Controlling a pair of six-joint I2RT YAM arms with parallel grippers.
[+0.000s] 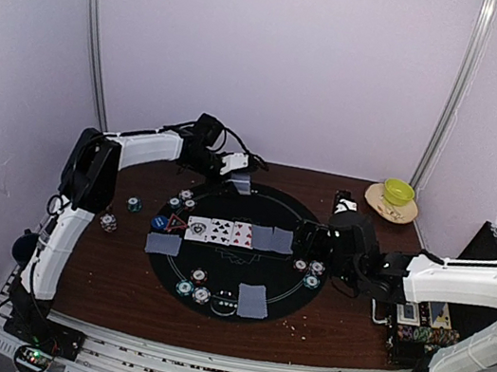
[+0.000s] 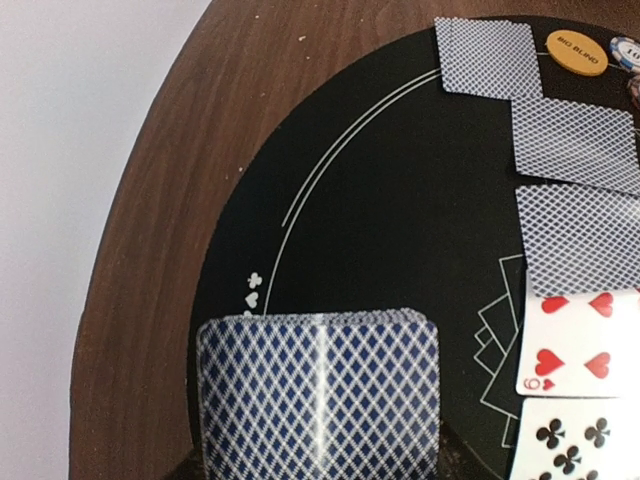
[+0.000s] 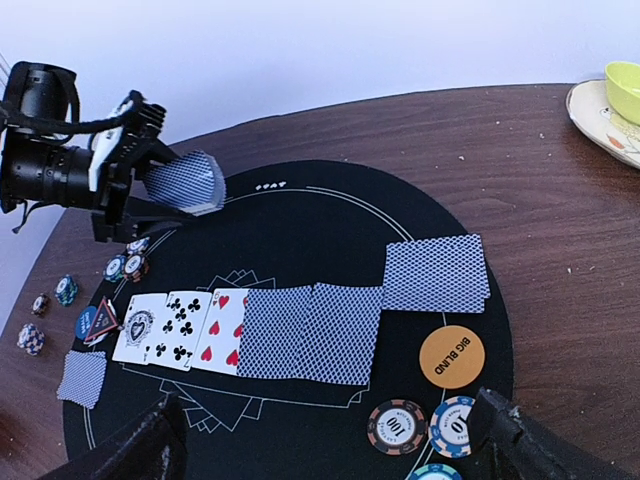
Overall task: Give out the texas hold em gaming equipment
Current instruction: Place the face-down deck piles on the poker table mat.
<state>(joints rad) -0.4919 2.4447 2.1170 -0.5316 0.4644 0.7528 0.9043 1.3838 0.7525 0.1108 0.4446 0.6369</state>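
Near mat (image 1: 287,294) edge: face-down cards (image 1: 252,300) and chips (image 1: 194,284) are laid. Mid: board row (image 3: 230,335), three up, two down. Right end effector (image 3: 330,445) released, empty, over the mat's right edge by the button (image 3: 451,356). Far edge: left end effector (image 3: 140,200) clenched on the deck (image 2: 320,395), held above the mat. Risk: deck looks splayed and pinched low, so top cards could slide off and scatter if it tilts.

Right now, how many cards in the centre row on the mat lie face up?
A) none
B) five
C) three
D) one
C: in the right wrist view the row on the black mat shows three face-up cards, followed by two face-down cards.
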